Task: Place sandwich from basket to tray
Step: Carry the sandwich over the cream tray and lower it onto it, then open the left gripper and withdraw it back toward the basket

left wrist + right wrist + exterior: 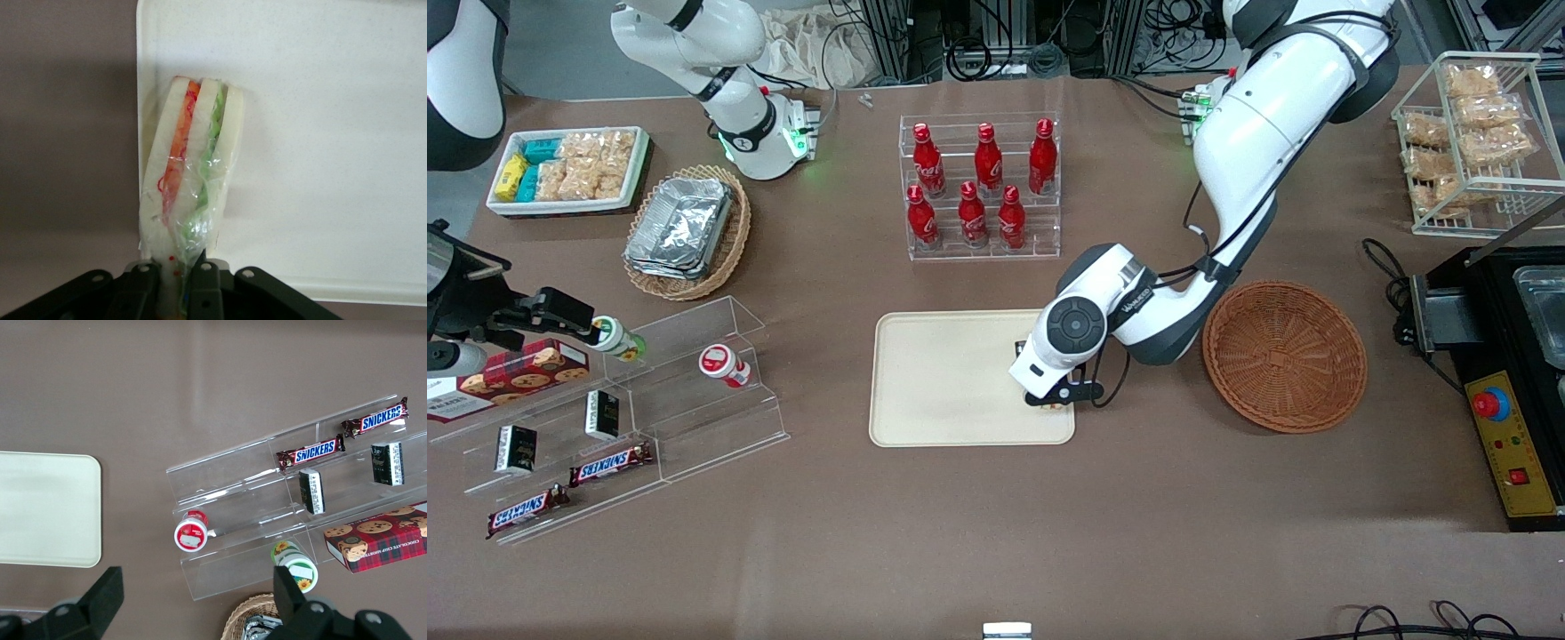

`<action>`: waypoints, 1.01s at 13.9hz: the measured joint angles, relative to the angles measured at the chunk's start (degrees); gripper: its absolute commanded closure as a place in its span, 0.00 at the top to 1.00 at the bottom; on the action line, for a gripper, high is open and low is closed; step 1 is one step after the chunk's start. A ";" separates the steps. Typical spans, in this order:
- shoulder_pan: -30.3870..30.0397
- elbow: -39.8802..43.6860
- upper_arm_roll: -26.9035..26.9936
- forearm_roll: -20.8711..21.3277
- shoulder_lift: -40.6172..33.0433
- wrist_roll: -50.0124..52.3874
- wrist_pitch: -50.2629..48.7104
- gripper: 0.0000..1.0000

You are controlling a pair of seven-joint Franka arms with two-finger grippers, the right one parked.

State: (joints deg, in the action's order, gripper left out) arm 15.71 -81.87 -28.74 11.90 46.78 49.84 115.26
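While the basket (1284,356) sits bare of any sandwich toward the working arm's end of the table, the gripper (1055,397) hangs low over the tray's (943,382) edge nearest that basket, clamped on the wrapped sandwich (190,177). The wedge lies along the tray's rim, seemingly resting on it. I'd say the carry is done; what's left is letting go and lifting clear.

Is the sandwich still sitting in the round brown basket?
No, the basket is empty; the hand grips the sandwich over the tray.
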 measured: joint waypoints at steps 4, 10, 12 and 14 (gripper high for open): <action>0.66 0.27 0.79 0.02 0.01 0.29 0.02 1.00; 0.18 5.86 0.97 2.03 -2.75 0.74 -5.41 1.00; -1.14 7.85 1.26 2.14 -5.94 0.74 -10.36 1.00; -4.63 8.41 1.25 1.49 -10.27 -1.43 -13.05 1.00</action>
State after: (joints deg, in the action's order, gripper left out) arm 11.08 -73.46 -27.49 13.39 36.50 48.41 102.21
